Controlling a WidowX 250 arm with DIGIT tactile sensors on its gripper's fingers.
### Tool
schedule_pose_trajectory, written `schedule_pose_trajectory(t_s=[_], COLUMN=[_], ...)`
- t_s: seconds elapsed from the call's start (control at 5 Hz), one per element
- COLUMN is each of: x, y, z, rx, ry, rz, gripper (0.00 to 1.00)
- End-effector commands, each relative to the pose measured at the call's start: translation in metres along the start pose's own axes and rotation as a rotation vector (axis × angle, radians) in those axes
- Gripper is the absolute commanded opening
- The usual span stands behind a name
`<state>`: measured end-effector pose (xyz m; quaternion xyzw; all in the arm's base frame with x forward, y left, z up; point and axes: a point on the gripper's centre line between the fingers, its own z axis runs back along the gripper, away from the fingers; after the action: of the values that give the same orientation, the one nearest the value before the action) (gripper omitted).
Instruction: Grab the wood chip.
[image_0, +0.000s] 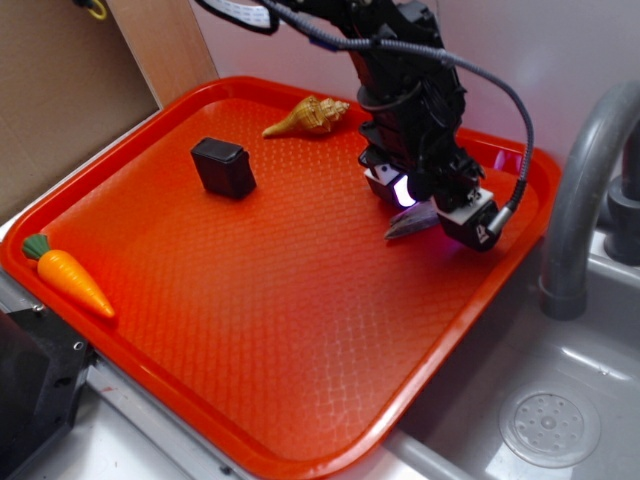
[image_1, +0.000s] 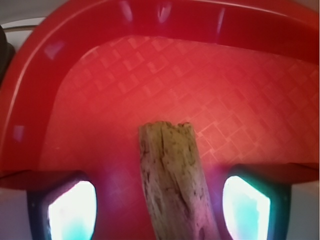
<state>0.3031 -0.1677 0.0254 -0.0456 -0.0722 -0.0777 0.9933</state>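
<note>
Exterior view, near to far. A toy carrot (image_0: 68, 276) lies at the lower-left rim of the orange tray (image_0: 250, 340); at the lower right a grey sink basin (image_0: 545, 420) with its drain adjoins the tray. Toward mid-frame a small black block (image_0: 224, 167) stands on the tray floor. At right of centre the gripper (image_0: 425, 205) is lowered over the tray, its lit fingertip pads glowing, and the wood chip (image_0: 410, 224) shows as a grey-brown wedge pointing left between and just below the fingers. A tan seashell (image_0: 308, 116) rests near the far rim at upper centre.

Wrist view. The chip (image_1: 172, 180) runs from the bottom edge up to mid-frame, centred between the two bright pads (image_1: 72, 212), with tray floor visible on either side of it. The jaws stand spread, straddling the chip without touching it.

Progress, as a judgement: approach and alignment appear complete, with the chip lying on the tray between the fingers. Closing on the chip and lifting it remain.
</note>
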Motion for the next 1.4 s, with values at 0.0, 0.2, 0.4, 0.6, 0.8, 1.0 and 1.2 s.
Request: schedule_pose_trajectory(t_s=[0.0,0.2,0.4,0.6,0.8,1.0,1.2], x=[-0.011,-0.012,-0.012,-0.016,-0.026,-0.044,-0.063], y=[-0.022,-0.021,-0.021,-0.026,-0.011,0.003,0.028], z=[0.002,-0.001,0.009,0.054,0.108,0.162,0.214], rx=[0.085,0.100,0.222,0.243,0.196,0.164,0.065], ry=[-0.003,0.009,-0.004,-0.017,-0.060,-0.094,-0.127], rz=[0.020,0.040,0.101,0.176,0.227,0.294,0.356], gripper=[0.13,0.00,0.00,0.00,0.00,0.00,0.00])
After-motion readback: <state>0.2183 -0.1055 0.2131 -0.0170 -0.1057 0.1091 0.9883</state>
